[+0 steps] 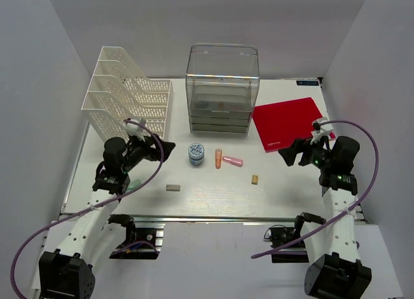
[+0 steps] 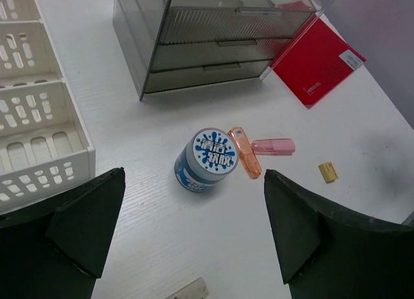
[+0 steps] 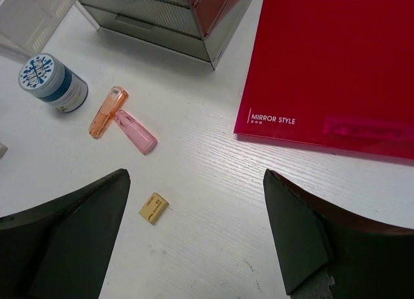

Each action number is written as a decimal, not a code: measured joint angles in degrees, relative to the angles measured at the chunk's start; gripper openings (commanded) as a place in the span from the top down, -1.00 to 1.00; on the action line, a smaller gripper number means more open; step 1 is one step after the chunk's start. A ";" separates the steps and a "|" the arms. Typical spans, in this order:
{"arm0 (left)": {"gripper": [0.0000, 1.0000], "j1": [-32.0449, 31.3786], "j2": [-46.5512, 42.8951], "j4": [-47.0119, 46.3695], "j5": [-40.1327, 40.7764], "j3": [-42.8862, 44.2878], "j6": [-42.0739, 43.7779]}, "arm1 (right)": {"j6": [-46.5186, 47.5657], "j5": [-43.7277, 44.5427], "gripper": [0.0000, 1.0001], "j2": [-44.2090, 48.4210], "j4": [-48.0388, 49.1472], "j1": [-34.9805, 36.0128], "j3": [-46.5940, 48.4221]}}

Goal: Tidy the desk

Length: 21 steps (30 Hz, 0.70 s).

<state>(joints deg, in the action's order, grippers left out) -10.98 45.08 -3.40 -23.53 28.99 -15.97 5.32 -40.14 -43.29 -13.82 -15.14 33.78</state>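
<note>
The white desk (image 1: 213,199) holds small items in its middle: a blue-and-white round jar (image 1: 196,154), an orange tube (image 1: 218,158) touching a pink tube (image 1: 233,161), a yellow eraser (image 1: 255,179) and a grey eraser (image 1: 173,188). My left gripper (image 1: 163,149) hovers open left of the jar (image 2: 207,158) with nothing between its fingers. Open and empty as well, my right gripper (image 1: 289,155) hangs at the right, above bare desk (image 3: 195,173) between the yellow eraser (image 3: 154,208) and a red folder (image 3: 330,66).
A clear plastic drawer box (image 1: 222,85) stands at the back centre, a white mesh file rack (image 1: 126,98) at the back left. The red folder (image 1: 288,123) lies flat at the back right. A metal rail (image 1: 207,219) runs along the desk's front edge.
</note>
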 measured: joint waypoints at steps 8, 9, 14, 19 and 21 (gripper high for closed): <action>-0.96 0.00 2.95 0.83 -1.27 1.33 -0.17 | 9.22 -6.71 -0.79 6.67 -0.83 -0.57 -2.51; -0.96 0.00 3.48 0.94 -1.57 1.68 -0.17 | 10.49 -7.45 -0.79 7.76 -1.05 -0.66 -3.26; -0.63 0.00 5.70 1.22 -3.74 2.19 -0.44 | 14.14 -8.74 -0.78 9.16 -1.27 -1.84 -5.14; 0.34 -0.52 8.41 -0.31 -7.19 2.25 -1.73 | 18.47 -12.48 -0.78 6.21 -3.74 -2.47 -5.18; 0.70 -0.85 10.03 -1.75 -8.96 2.27 -2.78 | 19.17 -12.98 -0.46 5.11 -4.44 -2.47 -5.18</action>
<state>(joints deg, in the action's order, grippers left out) -11.84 55.11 -5.15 -32.49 31.27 -18.74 24.49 -53.12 -38.17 -18.26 -17.61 28.60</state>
